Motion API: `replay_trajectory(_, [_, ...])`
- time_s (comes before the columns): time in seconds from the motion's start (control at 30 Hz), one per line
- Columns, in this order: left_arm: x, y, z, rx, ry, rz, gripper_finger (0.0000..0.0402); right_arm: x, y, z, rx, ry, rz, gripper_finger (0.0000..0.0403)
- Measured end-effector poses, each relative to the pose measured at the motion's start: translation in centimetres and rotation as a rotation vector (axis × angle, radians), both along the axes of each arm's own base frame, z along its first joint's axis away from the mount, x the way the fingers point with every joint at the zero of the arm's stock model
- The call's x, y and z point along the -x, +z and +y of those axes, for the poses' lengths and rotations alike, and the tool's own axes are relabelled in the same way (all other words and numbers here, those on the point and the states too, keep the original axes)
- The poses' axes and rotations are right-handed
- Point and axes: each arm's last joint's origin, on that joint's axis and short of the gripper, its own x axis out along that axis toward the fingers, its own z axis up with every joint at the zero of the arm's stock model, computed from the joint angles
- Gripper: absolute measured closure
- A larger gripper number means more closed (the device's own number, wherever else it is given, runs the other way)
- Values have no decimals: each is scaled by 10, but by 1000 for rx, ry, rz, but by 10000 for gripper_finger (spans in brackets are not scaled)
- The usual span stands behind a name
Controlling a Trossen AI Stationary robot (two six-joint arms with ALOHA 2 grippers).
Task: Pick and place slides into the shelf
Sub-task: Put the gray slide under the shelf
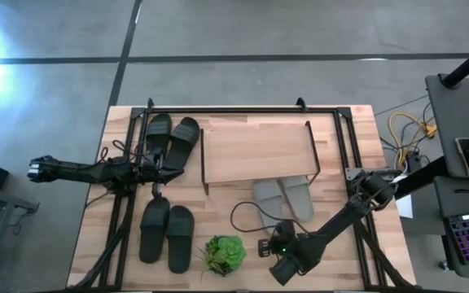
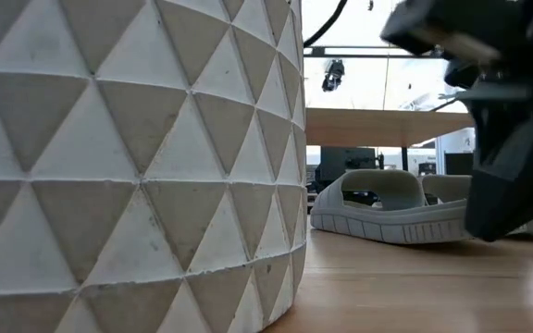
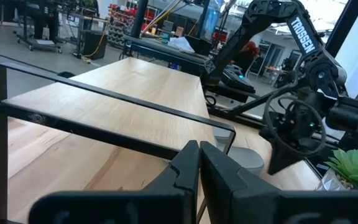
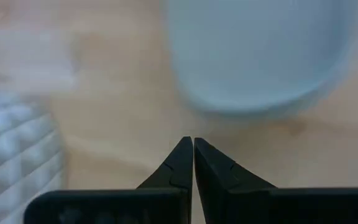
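The shelf [image 1: 259,150] stands mid-table, with its plank top [image 3: 123,99] and black wire frame. One black pair of slides [image 1: 169,138] lies left of it, and a second black pair [image 1: 168,232] lies nearer the near edge. The pale grey pair [image 1: 283,198] lies at the shelf's near side, with its toes under the plank [image 2: 387,208]. My left gripper [image 1: 173,168] [image 3: 199,155] is shut and sits by the near ends of the far black pair, pointing at the shelf. My right gripper [image 1: 265,242] [image 4: 193,149] is shut and points down just short of a grey slide's end [image 4: 260,56].
A green plant [image 1: 224,254] in a white faceted pot [image 2: 128,157] [image 4: 11,155] stands close to the left of my right gripper, near the table's near edge. A black cable [image 1: 243,213] loops over the table by the grey slides. Black frame rails run along the table's sides.
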Motion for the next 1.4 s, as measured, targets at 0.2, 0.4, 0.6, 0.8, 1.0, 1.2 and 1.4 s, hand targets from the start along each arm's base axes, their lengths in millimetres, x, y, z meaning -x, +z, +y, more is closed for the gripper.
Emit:
replay_trajectory(0.2, [0,-1,0,-1,0,8,402,6,-1,-10,64,-40,78,394])
replay_trajectory(0.4, [-1,-1,0,-1,0,13,402,-6,-1,-20,88,37,98,394])
replay_trajectory(0.6, [-1,-1,0,-1,0,14,402,-16,-1,-35,110,58,121,394])
replay_trajectory(0.8, [-1,-1,0,0,0,15,402,-19,4,-31,99,79,86,394])
replay_trajectory(1.0, [-1,-1,0,1,0,14,402,-15,21,-9,94,142,46,394])
replay_trajectory(1.2, [-1,-1,0,2,1,12,402,-18,30,-7,96,126,18,394])
replay_trajectory(1.4, [-1,-1,0,0,0,12,402,-28,58,-26,137,90,-77,394])
